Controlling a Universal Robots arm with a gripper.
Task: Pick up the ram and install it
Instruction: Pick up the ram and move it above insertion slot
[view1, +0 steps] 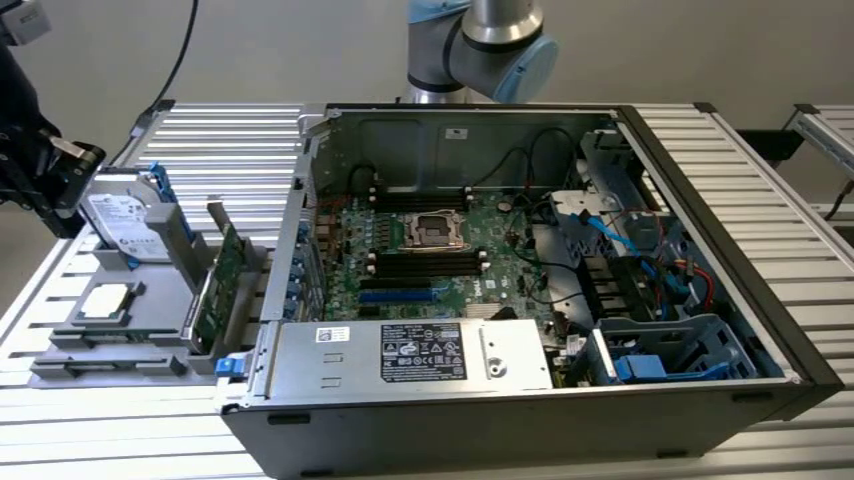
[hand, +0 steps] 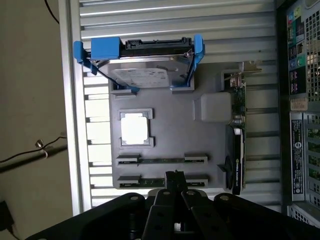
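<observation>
The gripper (hand: 175, 176), fingers pressed together, is hanging over a grey tray (hand: 170, 130) at the exterior view's left, its tip above one ram stick (hand: 150, 179), a second ram stick (hand: 161, 160) lying just beside it. The tray is also carrying one hard drive (hand: 150, 62) in a blue caddy (hand: 105, 50), one processor (hand: 135, 128) and one green expansion card (hand: 235, 150). The drive's white label (hand: 142, 76) is showing print too small to read.
</observation>
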